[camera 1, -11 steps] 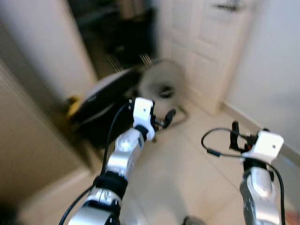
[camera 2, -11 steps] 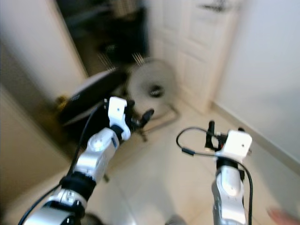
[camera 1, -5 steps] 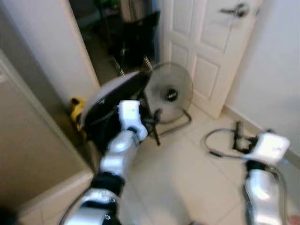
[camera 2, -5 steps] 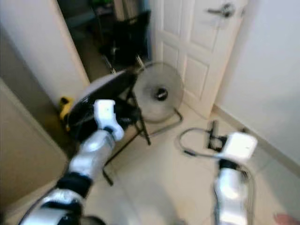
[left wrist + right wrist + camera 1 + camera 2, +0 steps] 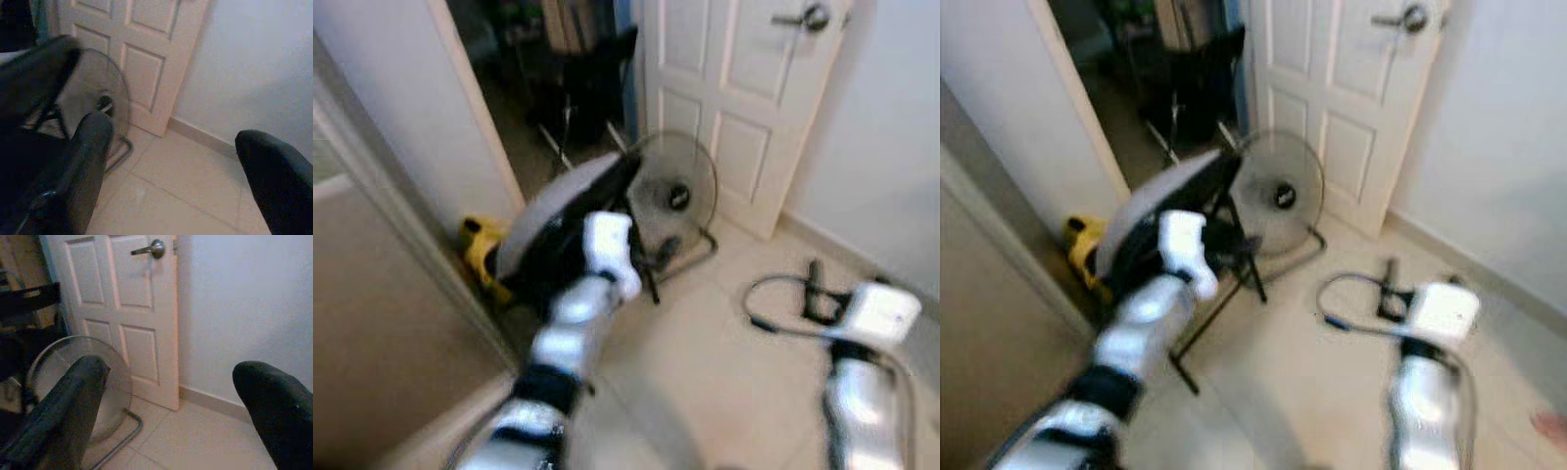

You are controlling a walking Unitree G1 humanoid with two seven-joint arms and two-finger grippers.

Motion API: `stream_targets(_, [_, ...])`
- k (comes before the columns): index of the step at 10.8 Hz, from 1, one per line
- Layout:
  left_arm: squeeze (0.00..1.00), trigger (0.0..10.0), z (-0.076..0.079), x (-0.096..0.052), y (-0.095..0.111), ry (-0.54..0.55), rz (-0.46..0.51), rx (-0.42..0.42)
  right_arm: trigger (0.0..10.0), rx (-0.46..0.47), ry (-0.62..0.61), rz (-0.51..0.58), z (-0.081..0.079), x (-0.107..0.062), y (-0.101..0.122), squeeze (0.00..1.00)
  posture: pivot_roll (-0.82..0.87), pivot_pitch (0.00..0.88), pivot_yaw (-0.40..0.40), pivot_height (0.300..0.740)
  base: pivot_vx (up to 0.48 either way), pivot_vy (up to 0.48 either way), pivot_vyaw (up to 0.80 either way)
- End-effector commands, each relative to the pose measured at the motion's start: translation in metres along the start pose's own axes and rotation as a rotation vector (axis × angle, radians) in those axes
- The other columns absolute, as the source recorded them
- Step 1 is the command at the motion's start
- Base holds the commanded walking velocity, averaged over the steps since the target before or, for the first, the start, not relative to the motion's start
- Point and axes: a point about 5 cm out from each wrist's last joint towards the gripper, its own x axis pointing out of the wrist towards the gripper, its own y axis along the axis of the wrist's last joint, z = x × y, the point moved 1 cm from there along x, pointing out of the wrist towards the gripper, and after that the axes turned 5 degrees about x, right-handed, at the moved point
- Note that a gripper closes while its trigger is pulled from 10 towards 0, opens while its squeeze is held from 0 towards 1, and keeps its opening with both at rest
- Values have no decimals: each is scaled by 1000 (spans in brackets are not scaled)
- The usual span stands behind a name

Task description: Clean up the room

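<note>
Against the foot of the beige wall at the far left, a small yellow object [image 5: 481, 253] is sitting on the floor, too blurred to identify. Just right of it, a black folding chair with a pale grey seat [image 5: 1160, 211] is leaning folded at the mouth of the dark doorway [image 5: 558, 69], its thin black legs splaying onto the tiles. The left gripper [image 5: 176, 161] is hanging in the air in front of that chair with its black fingers [image 5: 90, 156] spread wide apart and nothing between them. Behind the chair, a round wire-grille floor fan on a bent metal stand [image 5: 677, 196] is standing on the floor, close to the white panelled door with a silver lever handle [image 5: 1351, 108]. The head views are showing the yellow object, which the wrist views are leaving out, and the doorway; the right wrist view is showing the lever handle [image 5: 149, 248] sharply, along with the baseboard where door and wall meet. The right gripper [image 5: 181, 401] is raised over the open floor, its fingers [image 5: 73, 406] likewise held wide apart and empty. Pale cream square tiles [image 5: 724, 372] are covering the floor, and a plain white wall [image 5: 1498, 147] is running along the right side.
</note>
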Motion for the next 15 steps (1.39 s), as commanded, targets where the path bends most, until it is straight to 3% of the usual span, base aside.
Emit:
stream_targets(1, [0,10000,12,5,4,-50,4,26,10000,-13,-14,16,4,4,4,78,-210,0,125,740,0,0,0])
stream_targets(4, [0,10000,0,8,8,11,-16,77,10000,-15,-3,10,2,4,2,75,-210,0,127,740,0,0,0])
stream_targets(6, [0,10000,3,9,12,-18,18,99,10000,-19,1,4,2,4,0,75,-211,0,130,740,0,0,0])
stream_targets(10, [0,10000,11,9,18,-89,60,127,10000,-20,4,7,1,6,1,75,-214,0,136,740,0,-457,0])
stream_targets(15, [0,10000,11,9,15,-90,53,126,10000,-21,8,6,0,7,1,78,-209,0,134,740,0,-480,0])
